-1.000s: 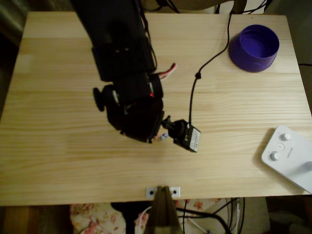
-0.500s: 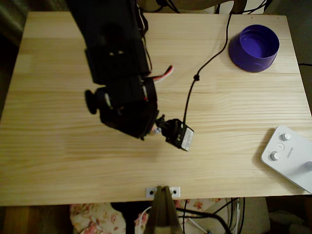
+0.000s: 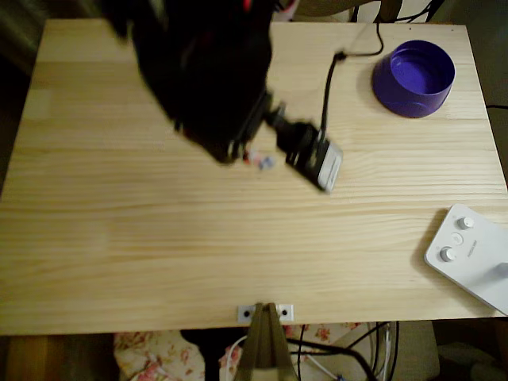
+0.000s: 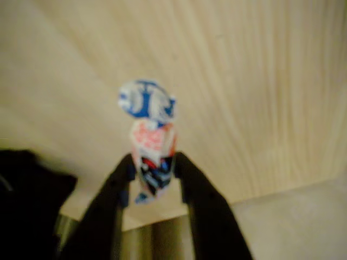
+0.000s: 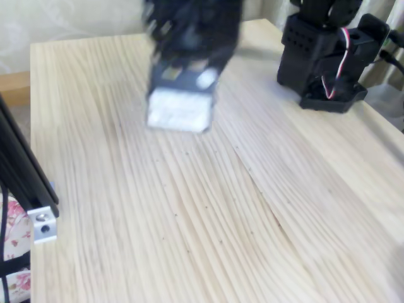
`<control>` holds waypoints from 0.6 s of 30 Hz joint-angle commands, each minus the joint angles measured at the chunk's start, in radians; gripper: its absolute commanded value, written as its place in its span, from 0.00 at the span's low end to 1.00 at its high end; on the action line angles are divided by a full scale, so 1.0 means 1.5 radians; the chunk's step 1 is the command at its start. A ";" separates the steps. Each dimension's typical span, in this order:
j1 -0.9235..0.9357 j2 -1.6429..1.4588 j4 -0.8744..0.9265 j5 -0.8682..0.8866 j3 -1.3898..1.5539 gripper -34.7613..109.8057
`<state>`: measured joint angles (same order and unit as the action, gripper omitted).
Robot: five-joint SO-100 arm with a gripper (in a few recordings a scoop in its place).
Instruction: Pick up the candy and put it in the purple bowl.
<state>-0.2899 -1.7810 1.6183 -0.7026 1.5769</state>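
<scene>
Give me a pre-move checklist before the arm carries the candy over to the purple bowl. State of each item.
1. Candy between the fingers of the gripper: ok, pinched at its lower half in the wrist view.
2. Grip secure: cannot tell, the picture is blurred and most of the candy sticks out past the fingertips.
3. Candy clear of the table: ok.
4. Purple bowl upright and empty: ok, at the table's top right in the overhead view.
5. Path to the bowl free: ok, apart from the black cable.

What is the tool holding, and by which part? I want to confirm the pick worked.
The tool holds the candy, pinched at its lower middle; one twisted end sticks out past the fingertips.
</scene>
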 commanded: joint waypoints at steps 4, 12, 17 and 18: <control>-0.179 -0.229 0.052 0.134 0.052 0.24; -0.424 -0.272 0.019 0.299 0.065 0.24; -0.546 -0.257 -0.021 0.369 0.031 0.24; -0.568 -0.250 -0.029 0.382 0.022 0.24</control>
<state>-1.0278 -2.1154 1.6030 -0.1795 1.6935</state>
